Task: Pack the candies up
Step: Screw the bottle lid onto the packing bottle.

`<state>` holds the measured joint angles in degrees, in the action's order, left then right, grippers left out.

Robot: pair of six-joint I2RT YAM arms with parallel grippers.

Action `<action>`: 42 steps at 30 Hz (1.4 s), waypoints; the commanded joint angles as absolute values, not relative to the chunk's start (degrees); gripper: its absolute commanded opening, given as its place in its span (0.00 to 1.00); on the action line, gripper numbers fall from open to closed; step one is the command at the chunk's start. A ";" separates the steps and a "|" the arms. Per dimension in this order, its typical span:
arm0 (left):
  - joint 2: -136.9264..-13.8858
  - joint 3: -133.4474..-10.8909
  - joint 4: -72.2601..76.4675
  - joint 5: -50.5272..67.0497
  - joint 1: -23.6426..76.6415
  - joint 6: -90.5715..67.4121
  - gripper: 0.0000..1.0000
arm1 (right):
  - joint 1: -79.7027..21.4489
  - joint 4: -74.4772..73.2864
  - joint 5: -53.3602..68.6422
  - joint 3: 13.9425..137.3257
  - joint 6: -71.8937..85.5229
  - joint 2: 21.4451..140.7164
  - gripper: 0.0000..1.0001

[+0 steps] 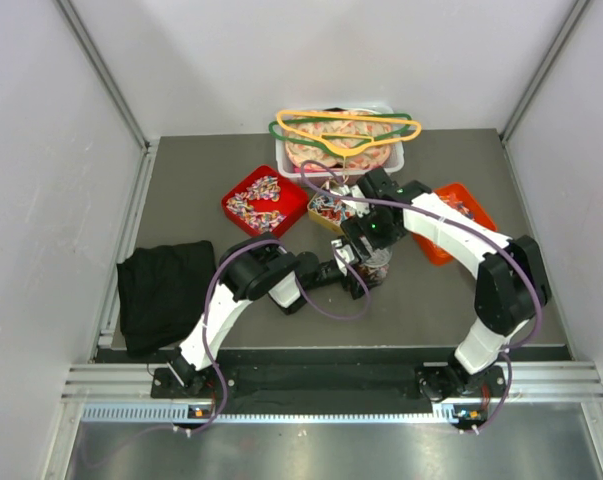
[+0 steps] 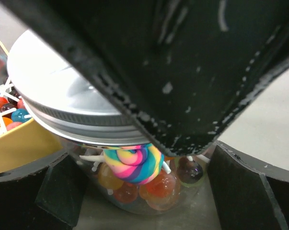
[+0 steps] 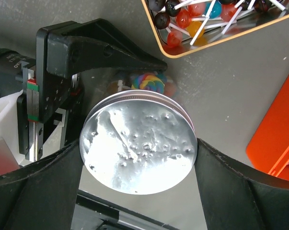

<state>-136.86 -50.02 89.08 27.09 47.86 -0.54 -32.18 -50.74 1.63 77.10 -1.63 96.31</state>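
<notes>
Step in hand: closing the jar [image 2: 120,194]. The candies [image 2: 133,165] are sitting inside it, mid-bench, beside the yellow tray [image 2: 19,146]. Left gripper [image 2: 144,206] jaws are standing wide, straddling the glass; right gripper [image 3: 137,158] jaws are clamping the lid [image 3: 134,139]. Next: probably bracing the jar, then twisting the lid.

Overhead wide, both wrists close, sharing jar [image 2: 139,184]

Grey table [image 1: 196,165] between white walls [image 1: 41,150]

Jar [image 2: 134,179] partly hidden behind blurred black shape [image 2: 192,62], maybe other arm
</notes>
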 commanded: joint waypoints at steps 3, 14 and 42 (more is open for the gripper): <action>-140.10 -47.29 97.47 27.33 50.27 4.22 0.97 | -36.56 -43.68 6.51 78.05 4.40 99.15 0.73; -140.19 -47.29 97.38 27.33 50.27 4.39 0.97 | -35.60 -46.14 10.63 77.87 -6.32 93.16 0.99; -140.10 -47.29 97.29 27.33 50.27 4.39 0.98 | -27.86 -61.87 17.93 82.26 -46.93 96.06 0.99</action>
